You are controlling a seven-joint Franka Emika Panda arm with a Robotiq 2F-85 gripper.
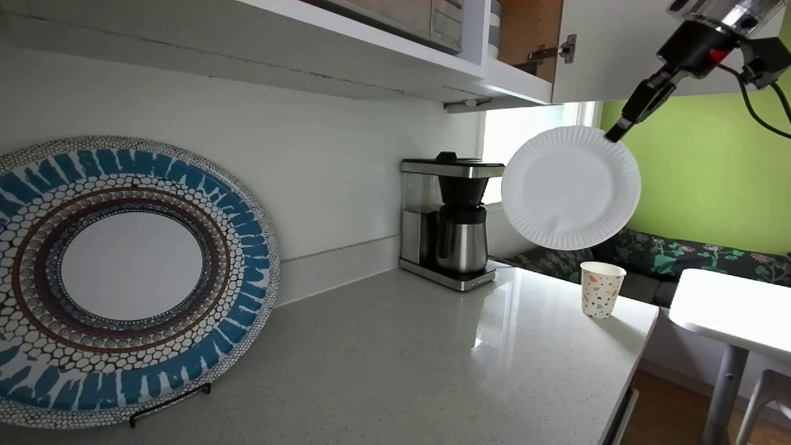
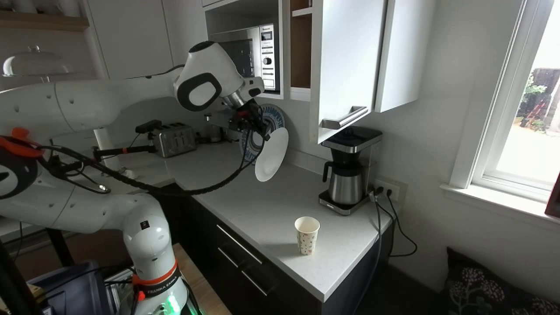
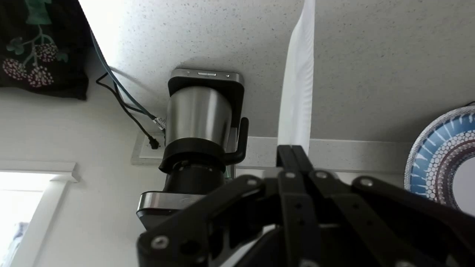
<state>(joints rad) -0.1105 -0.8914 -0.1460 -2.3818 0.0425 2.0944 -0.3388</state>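
Note:
My gripper [image 3: 291, 147] is shut on the rim of a white paper plate [image 3: 297, 92], which appears nearly edge-on in the wrist view. In an exterior view the round face of the plate [image 1: 565, 185] shows, its upper edge at the fingertips of the gripper [image 1: 613, 135]. The plate [image 2: 272, 155] hangs steeply tilted in the air above the counter [image 2: 245, 197]. Below it, close to the counter's edge, a speckled paper cup [image 1: 600, 292] stands upright. The same cup [image 2: 307, 238] looks open at the top; its inside bottom cannot be made out.
A steel coffee maker [image 2: 348, 183] stands against the wall. A cabinet door [image 2: 350, 65] hangs open above it, with a microwave [image 2: 267, 57] alongside. A large patterned platter [image 1: 133, 266] leans on a stand. A toaster [image 2: 175, 140] sits farther back. A cable [image 2: 205, 190] loops below the arm.

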